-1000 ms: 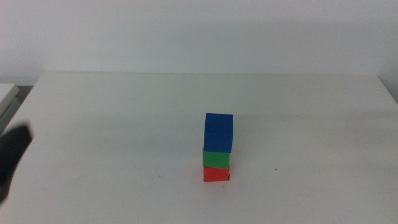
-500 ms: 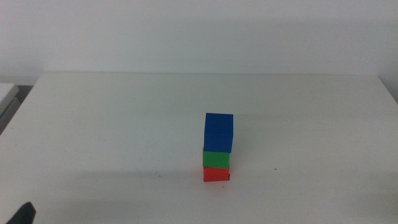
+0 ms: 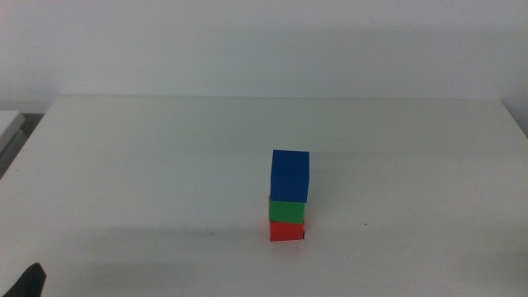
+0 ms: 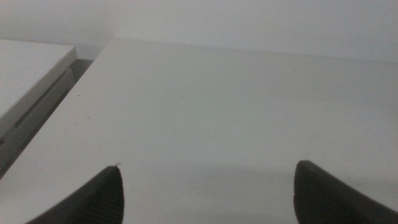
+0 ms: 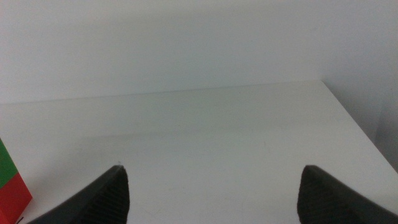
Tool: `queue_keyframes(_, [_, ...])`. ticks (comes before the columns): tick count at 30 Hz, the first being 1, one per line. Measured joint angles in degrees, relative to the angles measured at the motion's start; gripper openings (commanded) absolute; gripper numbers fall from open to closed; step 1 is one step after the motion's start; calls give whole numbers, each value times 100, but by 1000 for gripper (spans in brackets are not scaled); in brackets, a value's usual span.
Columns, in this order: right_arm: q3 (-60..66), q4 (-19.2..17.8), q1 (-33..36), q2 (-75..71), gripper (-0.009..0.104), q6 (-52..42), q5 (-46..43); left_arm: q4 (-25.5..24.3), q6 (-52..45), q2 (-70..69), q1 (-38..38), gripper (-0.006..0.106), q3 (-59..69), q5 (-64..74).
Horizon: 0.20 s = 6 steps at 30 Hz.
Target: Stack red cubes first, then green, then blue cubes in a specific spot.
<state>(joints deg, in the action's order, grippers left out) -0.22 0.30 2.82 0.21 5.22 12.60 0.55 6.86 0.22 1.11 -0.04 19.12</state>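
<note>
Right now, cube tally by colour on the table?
Red cube: 1, bottom of the stack
Green cube: 1, middle
Blue cube: 1, top
Total: 3 cubes, all in one stack on the table. Left gripper and right gripper both open, holding nothing.

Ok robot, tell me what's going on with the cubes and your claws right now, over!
Left gripper open, empty, low at table's near-left corner. Right gripper open, empty. Blue cube on green cube on red cube; stack untouched. Nothing in the way.
</note>
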Motion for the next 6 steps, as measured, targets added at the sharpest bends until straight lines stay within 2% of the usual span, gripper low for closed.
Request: queue_keyframes(6, [0,0,0,0,93,44,0,-9,0,0,0,94,0,-15])
